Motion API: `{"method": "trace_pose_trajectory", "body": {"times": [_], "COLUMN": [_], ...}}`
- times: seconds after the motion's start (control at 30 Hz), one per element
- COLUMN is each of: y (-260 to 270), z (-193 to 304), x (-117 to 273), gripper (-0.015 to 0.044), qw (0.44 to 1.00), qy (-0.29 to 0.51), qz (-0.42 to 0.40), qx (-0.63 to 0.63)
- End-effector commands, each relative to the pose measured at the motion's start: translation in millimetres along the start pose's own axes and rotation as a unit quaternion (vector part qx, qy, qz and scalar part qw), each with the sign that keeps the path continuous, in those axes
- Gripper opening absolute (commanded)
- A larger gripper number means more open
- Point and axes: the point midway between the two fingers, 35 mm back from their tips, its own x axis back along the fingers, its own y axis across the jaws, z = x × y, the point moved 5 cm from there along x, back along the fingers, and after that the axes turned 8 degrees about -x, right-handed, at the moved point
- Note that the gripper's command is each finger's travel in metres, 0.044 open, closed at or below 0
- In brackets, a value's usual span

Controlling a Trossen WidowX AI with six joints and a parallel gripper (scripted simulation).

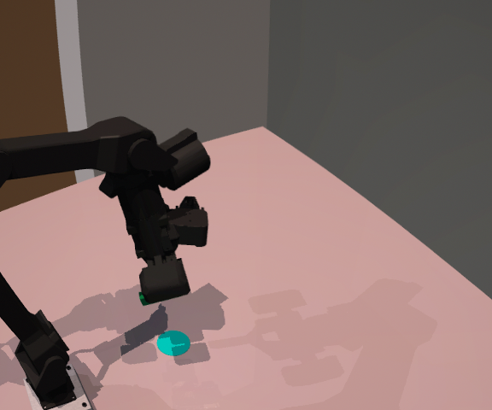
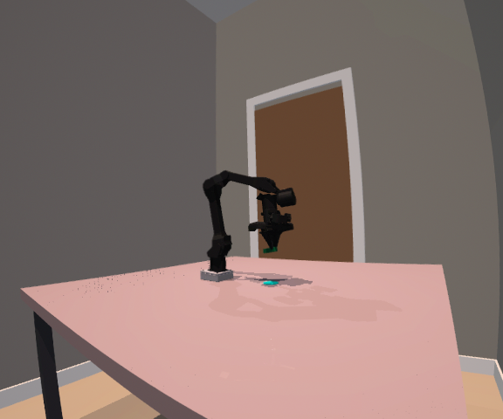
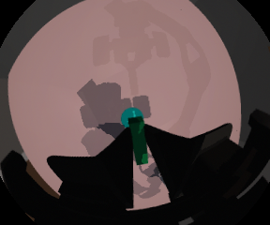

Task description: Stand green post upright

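Green post [image 1: 143, 299] [image 2: 270, 250] [image 3: 138, 142] pinched between the fingers, mostly hidden from above, its length plain in the wrist view.

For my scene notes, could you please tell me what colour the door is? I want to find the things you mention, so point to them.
The door [image 1: 16, 88] [image 2: 303, 180] is plain brown, seen best in the exterior view.

Table [image 1: 281, 220] [image 2: 333, 333] [image 3: 55, 70]: pink top, flat; dark leg [image 2: 47, 360] at near left, exterior view. Surface lies below the fingers [image 1: 164, 282] [image 2: 272, 237], well apart from them. Cyan circle [image 1: 173, 342] [image 2: 270, 282] [image 3: 131, 113]: flat on top, beneath the fingers in exterior view, partly shaded. Pale base plate [image 1: 81, 392] [image 2: 209, 276]: on the table, lower and left of the fingers, exterior view. Shadows: overlapping, below and right of the fingers, same view.
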Motion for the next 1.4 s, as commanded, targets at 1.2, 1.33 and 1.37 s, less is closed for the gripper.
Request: {"method": "trace_pose_trajectory", "body": {"times": [1.2,1.33,1.37], "y": [14.1,15.5,15.8], "z": [5.2,5.9,6.0], "x": [-15.1,-16.1,-16.4], "gripper": [0.0023,0.0023,0.0023], "qw": [0.988,0.986,0.985], "qy": [-0.142,-0.156,-0.16], "qz": [0.007,0.007,0.008], "qx": [0.061,0.065,0.066]}}
